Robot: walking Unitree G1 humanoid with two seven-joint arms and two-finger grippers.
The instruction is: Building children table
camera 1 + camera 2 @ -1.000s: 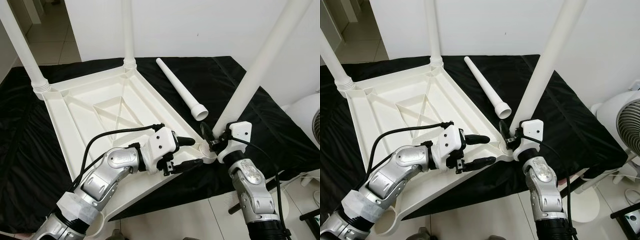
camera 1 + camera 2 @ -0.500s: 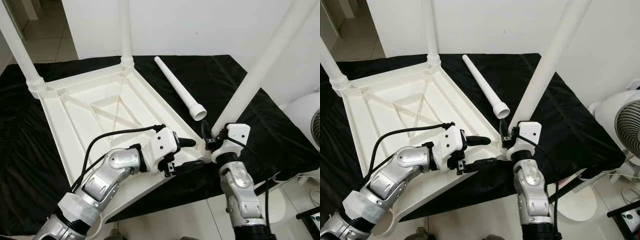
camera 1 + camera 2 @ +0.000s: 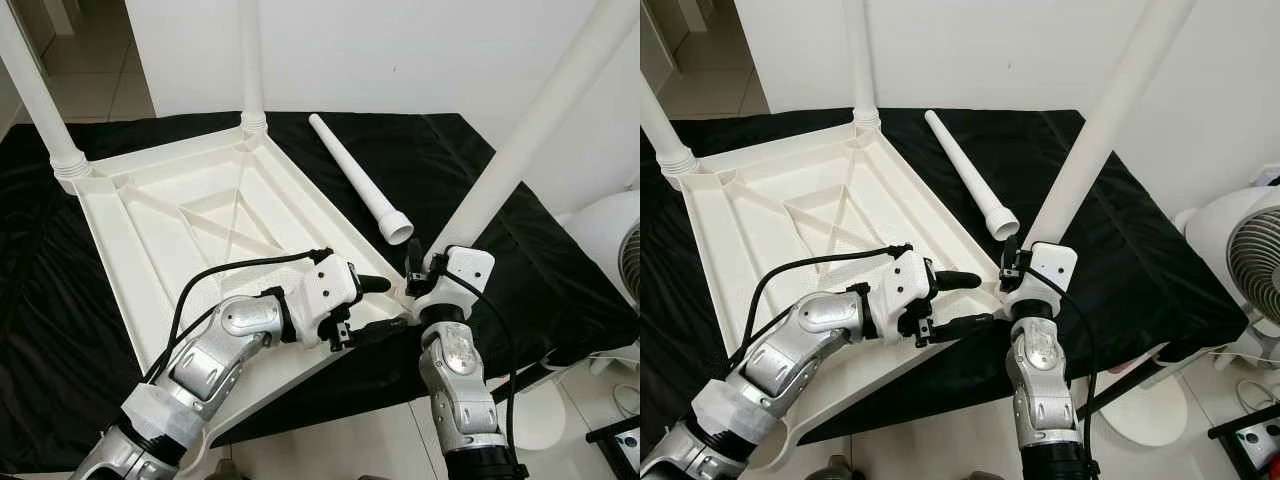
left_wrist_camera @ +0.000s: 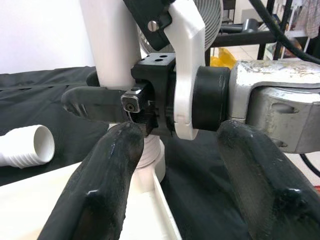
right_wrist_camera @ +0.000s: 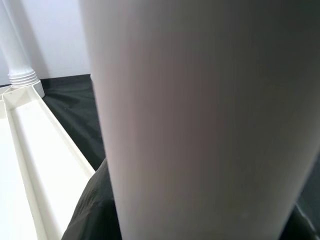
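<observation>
Black cloth [image 3: 500, 200] covers the work surface across the frame centre; white wall [image 3: 400, 50] behind, tiled floor [image 3: 100, 80] at upper left, a white fan [image 3: 1245, 260] at right edge. No readable writing. The upturned white tabletop [image 3: 170, 230] lies centre-left with legs fitted. The right gripper [image 3: 414, 272] clamps the near-right leg [image 3: 520, 150] at its base. The left gripper [image 3: 385, 305], fingers spread, straddles that corner. A loose leg [image 3: 360, 180] lies on the cloth, upper centre.
</observation>
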